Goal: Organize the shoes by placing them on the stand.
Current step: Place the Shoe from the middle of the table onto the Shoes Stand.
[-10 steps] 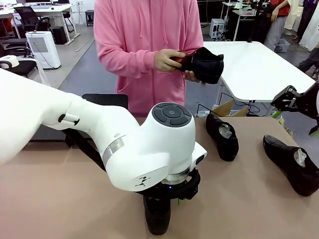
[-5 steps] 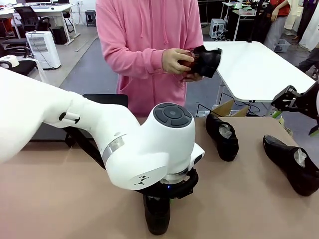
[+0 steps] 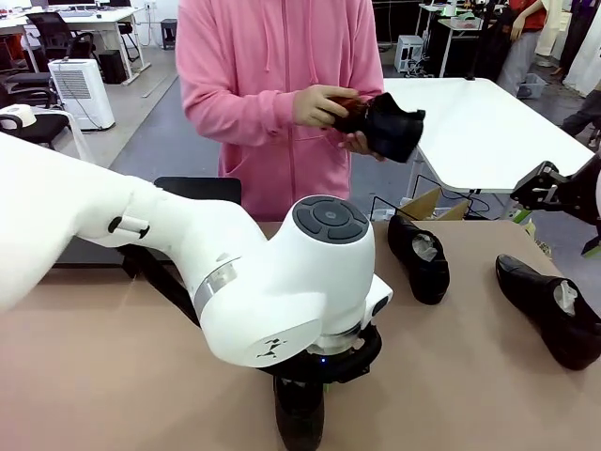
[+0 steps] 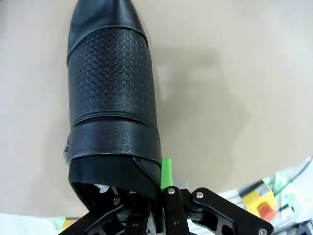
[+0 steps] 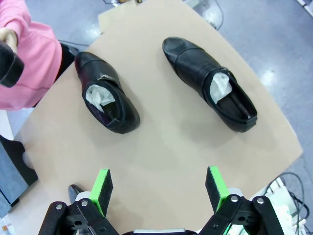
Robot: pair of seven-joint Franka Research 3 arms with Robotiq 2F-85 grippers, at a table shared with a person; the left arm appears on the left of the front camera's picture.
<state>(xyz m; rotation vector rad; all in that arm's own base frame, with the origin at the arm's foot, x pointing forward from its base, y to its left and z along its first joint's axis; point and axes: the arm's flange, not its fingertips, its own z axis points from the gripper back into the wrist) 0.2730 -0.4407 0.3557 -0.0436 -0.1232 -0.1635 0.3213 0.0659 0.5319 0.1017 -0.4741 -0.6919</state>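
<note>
A black shoe lies on the tan table, toe pointing away in the left wrist view. My left gripper is shut on its heel rim, one green pad outside the rim. In the front view this shoe sits under my left wrist near the front edge. Two more shoes with white paper inside lie below my open right gripper, which hangs high over the table's right side. The person holds another shoe in both hands. The black stand is mostly hidden behind my left arm.
The person in a pink hoodie stands at the far edge, with a small brown thing held against the shoe. A white table stands behind on the right. Bare tabletop lies at the front left.
My left gripper has closed on the shoe's heel, and the arm has shifted slightly toward the near edge. The person has turned the shoe in their hands. The right arm has not moved.
</note>
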